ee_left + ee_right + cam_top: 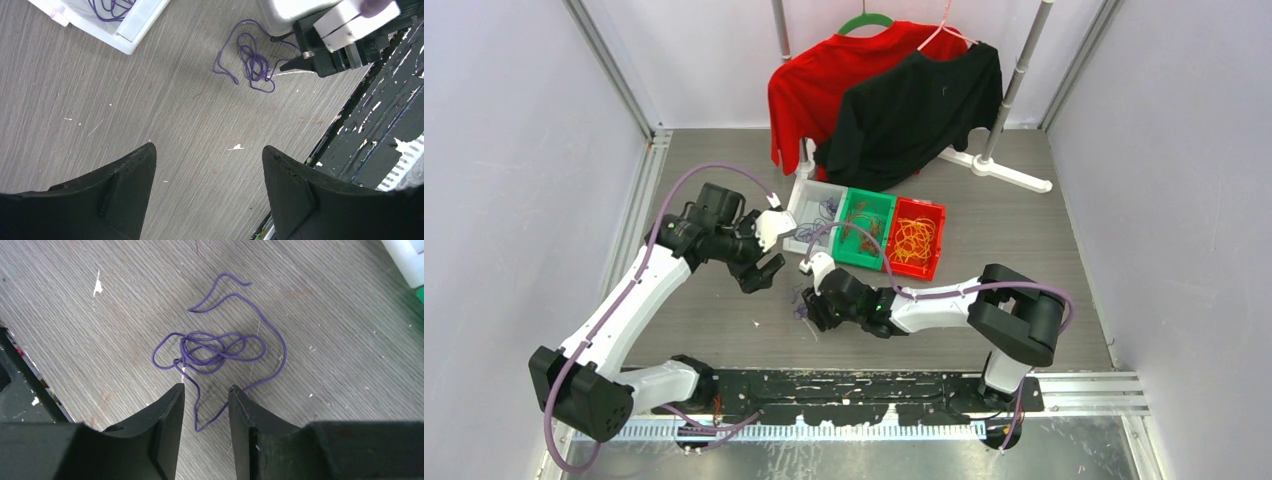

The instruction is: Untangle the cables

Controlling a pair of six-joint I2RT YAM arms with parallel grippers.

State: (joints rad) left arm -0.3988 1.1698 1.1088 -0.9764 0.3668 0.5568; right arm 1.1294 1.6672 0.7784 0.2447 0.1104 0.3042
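A tangled purple cable (210,350) lies on the grey table; it also shows in the left wrist view (252,62) and in the top view (801,303). My right gripper (206,388) is low over it, jaws partly open. A loose loop of the cable lies between the fingertips, not pinched. My left gripper (209,150) is wide open and empty, above bare table to the cable's left (769,268). More purple cables lie in the white bin (809,195), dark red ones in the green bin (864,245), and yellow-orange ones in the red bin (916,262).
A red shirt (809,85) and a black shirt (919,105) hang on a white rack (1014,175) behind the bins. The black base rail (874,385) runs along the near edge, close to the cable. White walls enclose the table.
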